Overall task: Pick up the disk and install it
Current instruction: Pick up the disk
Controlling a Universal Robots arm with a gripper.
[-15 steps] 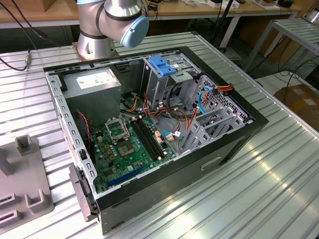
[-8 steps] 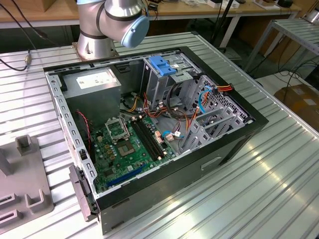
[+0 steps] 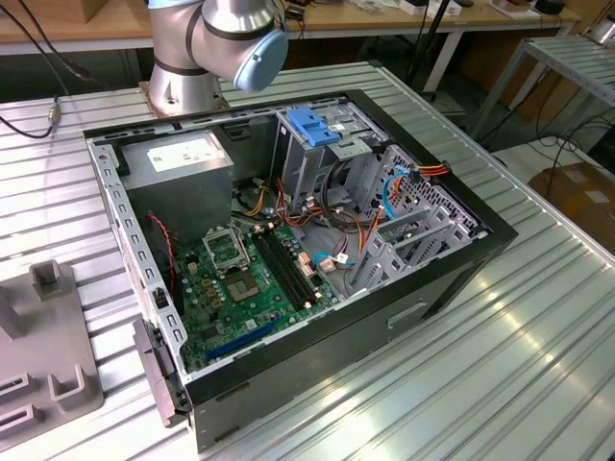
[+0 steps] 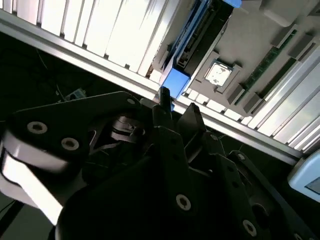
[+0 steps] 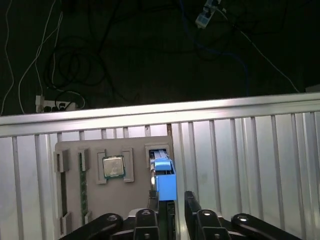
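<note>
The disk [image 5: 165, 184] stands on edge in a slot along one side of the grey tray [image 5: 131, 205], its blue frame end toward the gripper [image 5: 171, 212]. In the first wrist view the gripper's two dark fingers [image 5: 192, 205] are spread narrowly, one on each side of the disk's near end, at the tray's edge (whether either pad touches the blue frame I cannot tell). The disk sits in its slot, not lifted.

On the tray, beside the disk's slot, a square chip [image 5: 113, 166] lies flat in its own recess. Further from the disk, a long thin stick [image 5: 83, 200] sits in a narrow channel. The tray rests on a slatted metal table [image 5: 250, 160], close to the table's edge. Beyond that edge, cables [image 5: 75, 65] lie on a dark floor.

In the second wrist view the disk [image 4: 176, 81] runs away along the tray [image 4: 250, 35]. The fingertips [image 4: 164, 107] are right at its blue end, and the chip [image 4: 218, 73] is just beside it.

In the exterior view the tray [image 3: 58, 375] lies at the exterior view's left. An open computer case [image 3: 452, 279] lies on its side on the table [image 3: 519, 365], on the exterior view's right of the tray, near it but apart. Inside the case are a green board [image 3: 245, 279] and a metal cage with a light blue clip [image 3: 312, 125] on top. The arm [image 3: 216, 38] rises from its base behind the case.
</note>
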